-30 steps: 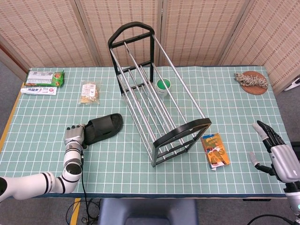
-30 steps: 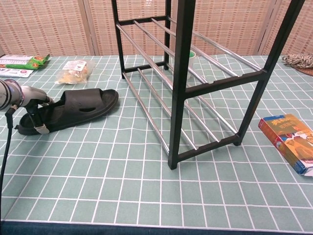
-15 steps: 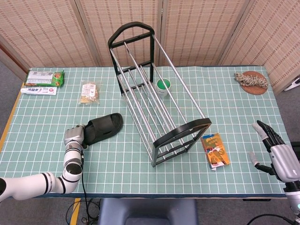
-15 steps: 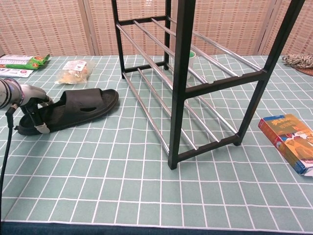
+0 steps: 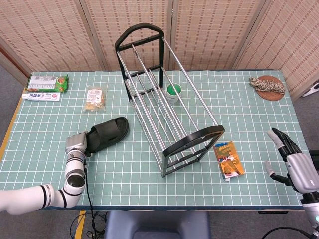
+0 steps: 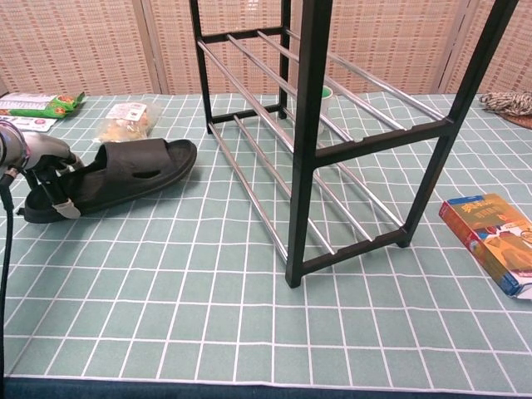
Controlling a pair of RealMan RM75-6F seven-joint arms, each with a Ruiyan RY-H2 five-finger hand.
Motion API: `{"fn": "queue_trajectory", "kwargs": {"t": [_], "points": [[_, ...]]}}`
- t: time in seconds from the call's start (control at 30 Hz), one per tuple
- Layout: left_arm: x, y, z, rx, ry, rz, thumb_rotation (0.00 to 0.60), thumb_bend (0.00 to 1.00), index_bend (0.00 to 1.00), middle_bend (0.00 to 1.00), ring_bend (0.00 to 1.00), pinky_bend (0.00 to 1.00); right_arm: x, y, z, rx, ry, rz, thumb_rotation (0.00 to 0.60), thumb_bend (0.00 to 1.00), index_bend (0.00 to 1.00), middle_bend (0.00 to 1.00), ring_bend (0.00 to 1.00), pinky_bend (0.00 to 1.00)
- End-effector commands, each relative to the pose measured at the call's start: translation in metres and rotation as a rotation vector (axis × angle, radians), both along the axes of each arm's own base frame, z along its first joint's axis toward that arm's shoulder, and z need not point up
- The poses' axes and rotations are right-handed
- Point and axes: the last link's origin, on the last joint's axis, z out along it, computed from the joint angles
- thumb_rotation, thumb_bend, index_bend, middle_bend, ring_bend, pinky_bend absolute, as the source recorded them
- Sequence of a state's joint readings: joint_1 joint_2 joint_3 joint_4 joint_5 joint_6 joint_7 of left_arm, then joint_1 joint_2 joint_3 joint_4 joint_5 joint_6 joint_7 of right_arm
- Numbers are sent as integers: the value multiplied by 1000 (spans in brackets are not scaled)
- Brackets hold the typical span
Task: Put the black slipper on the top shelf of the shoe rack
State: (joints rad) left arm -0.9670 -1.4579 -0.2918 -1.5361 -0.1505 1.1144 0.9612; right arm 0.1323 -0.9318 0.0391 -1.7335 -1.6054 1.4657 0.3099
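At the table's left front, the left hand (image 5: 78,144) grips the black slipper (image 5: 109,133) by its heel, toe pointing toward two o'clock, at the shoe rack (image 5: 164,99). The right hand (image 5: 295,164) rests with fingers spread, holding nothing.

The slipper (image 5: 108,134) lay on the table (image 5: 149,184) left of the shoe rack (image 5: 164,99), its heel in the left hand (image 5: 76,144); a box (image 5: 229,160) lay right of the rack.

A table (image 5: 149,184) covered by a green cloth with a white grid is backed by woven beige folding screens (image 5: 55,35). Grey floor (image 5: 5,89) is seen beside it.
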Motion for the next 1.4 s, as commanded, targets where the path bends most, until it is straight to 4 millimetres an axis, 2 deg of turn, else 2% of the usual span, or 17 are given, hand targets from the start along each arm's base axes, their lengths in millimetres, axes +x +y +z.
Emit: {"fn": "queue_trajectory", "kwargs": {"t": [0.03,0.33,0.53,0.8,1.07,1.4], "points": [[3,-2,11,6,-1,-14,600,274,330,382,242,205,0,0,0,-4,4,0,600,440,0,0,0,115],[8,-8,45,-5,-6,-49,600,274,305,377,241,205,0,-2,-2,-7,18,-7,600,439,0,0,0,115],[14,-6,58,-13,5,-67,600,274,298,372,241,205,0,-2,-3,-10,25,-9,600,440,0,0,0,115],[30,1,72,-30,40,-106,600,274,297,371,240,205,-2,-3,-2,-21,34,-12,600,440,0,0,0,115],[45,5,97,-13,76,-137,600,274,297,371,240,205,-3,-4,-5,-19,54,-16,600,440,0,0,0,115],[44,0,129,8,95,-134,600,274,297,371,240,205,-2,-7,-10,-26,80,-23,600,440,0,0,0,115]]}}
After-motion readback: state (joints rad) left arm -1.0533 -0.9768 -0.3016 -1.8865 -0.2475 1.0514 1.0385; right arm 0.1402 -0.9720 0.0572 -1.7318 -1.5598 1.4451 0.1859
